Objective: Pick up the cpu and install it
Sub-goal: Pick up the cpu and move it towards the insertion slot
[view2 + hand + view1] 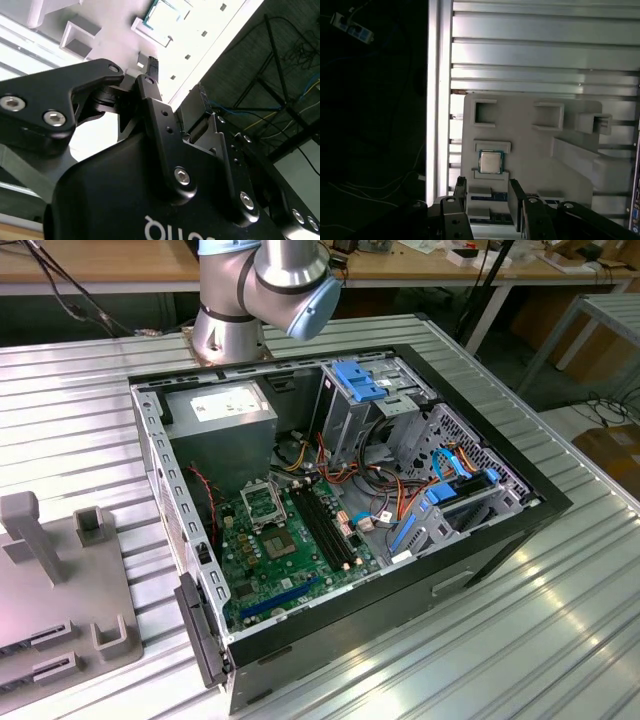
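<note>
Plainly the tool (488, 196) hangs empty, its fingers (461, 192) apart, and the cpu (490, 162) lies just beyond their tips in a shallow pocket of the grey holder (530, 150). Raised lips (492, 146) hug the cpu closely; a finger landing on one could tip or skid it. Farther out, brackets (548, 106) stand clear, and the table (545, 55) edge runs close beside the holder, so a flicked cpu might fall off.
</note>
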Robot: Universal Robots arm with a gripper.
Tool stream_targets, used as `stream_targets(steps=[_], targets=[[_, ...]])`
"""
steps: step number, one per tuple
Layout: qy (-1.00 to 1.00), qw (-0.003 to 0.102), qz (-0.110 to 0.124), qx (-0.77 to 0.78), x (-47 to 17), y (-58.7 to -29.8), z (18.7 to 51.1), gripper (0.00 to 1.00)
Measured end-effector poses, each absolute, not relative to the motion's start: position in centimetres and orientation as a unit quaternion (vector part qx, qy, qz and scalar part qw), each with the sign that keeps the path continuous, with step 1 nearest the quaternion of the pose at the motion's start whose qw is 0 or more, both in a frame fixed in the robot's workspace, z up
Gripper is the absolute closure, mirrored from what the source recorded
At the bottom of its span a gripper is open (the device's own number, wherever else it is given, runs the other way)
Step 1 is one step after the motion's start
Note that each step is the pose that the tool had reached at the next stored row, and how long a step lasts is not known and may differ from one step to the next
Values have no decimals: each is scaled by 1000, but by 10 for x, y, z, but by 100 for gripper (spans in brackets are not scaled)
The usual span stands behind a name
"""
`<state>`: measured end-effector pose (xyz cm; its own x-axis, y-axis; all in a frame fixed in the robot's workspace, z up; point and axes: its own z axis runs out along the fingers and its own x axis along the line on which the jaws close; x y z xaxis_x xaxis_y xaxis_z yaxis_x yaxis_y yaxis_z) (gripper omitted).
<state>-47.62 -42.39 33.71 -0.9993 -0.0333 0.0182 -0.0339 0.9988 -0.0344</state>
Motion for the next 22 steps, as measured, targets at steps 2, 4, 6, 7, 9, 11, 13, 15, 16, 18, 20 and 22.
stream_targets(steps=[2, 4, 6, 7, 9, 11, 13, 15, 16, 18, 20, 22], targets=[[-1000, 9, 17, 16, -476, -424, 333, 54], [-1000, 9, 16, 15, -476, -424, 329, 54], [-1000, 9, 7, 14, -476, -424, 327, 54], [-1000, 9, 2, 14, -476, -424, 327, 54], [-1000, 8, -3, 14, -476, -424, 325, 54], [-1000, 9, -4, 14, -476, -426, 321, 54], [-1000, 9, -4, 14, -477, -428, 318, 54], [-1000, 8, -4, 14, -477, -430, 314, 54], [-1000, 8, -4, 14, -477, -432, 312, 54], [-1000, 9, -4, 14, -478, -436, 307, 54], [-1000, 9, -4, 14, -478, -437, 303, 54], [-1000, 9, -4, 14, -478, -438, 298, 54]])
